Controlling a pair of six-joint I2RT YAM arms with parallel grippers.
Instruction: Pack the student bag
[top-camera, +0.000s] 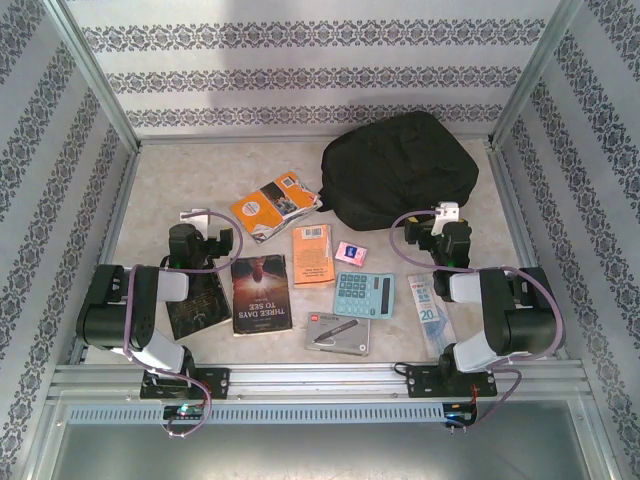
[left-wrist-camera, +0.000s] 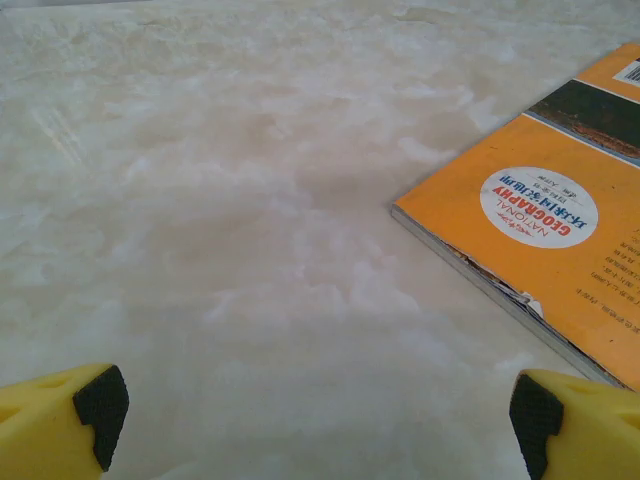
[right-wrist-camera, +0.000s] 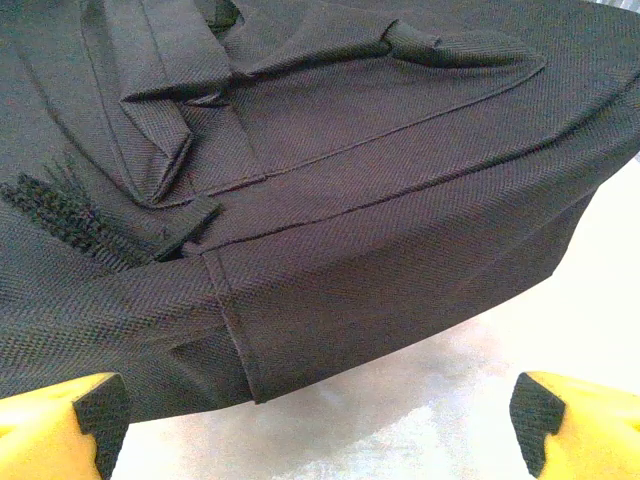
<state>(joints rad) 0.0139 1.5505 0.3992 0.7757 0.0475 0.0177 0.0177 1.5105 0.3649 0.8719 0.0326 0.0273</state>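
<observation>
The student bag (top-camera: 400, 170) lies flat at the far right of the table (top-camera: 165, 180). Its long axis runs roughly left to right with a slight slant, one end toward the right wall and the other reaching toward the middle.

The right fingers (right-wrist-camera: 60, 425) stand wide apart and hold nothing. They sit just on the near side of the bag's near edge and point straight at it. In the right wrist view the black fabric, with a strap and folded seams, rises directly ahead of them beyond a strip of bare table. They look close to the bag but not touching it.

The left fingers (left-wrist-camera: 590, 420) are also spread wide and empty, over bare table on the left. An orange book (left-wrist-camera: 560, 240) lies ahead and to their right, and the bag is well apart from them, beyond that book. The right arm is plainly the nearer one.

A calculator (top-camera: 363, 293) and other small things lie between the arms on the near side of the bag, none inside it. I cannot tell where the bag's opening lies, so the next move likely depends on the right fingers finding a zip along that near edge.
</observation>
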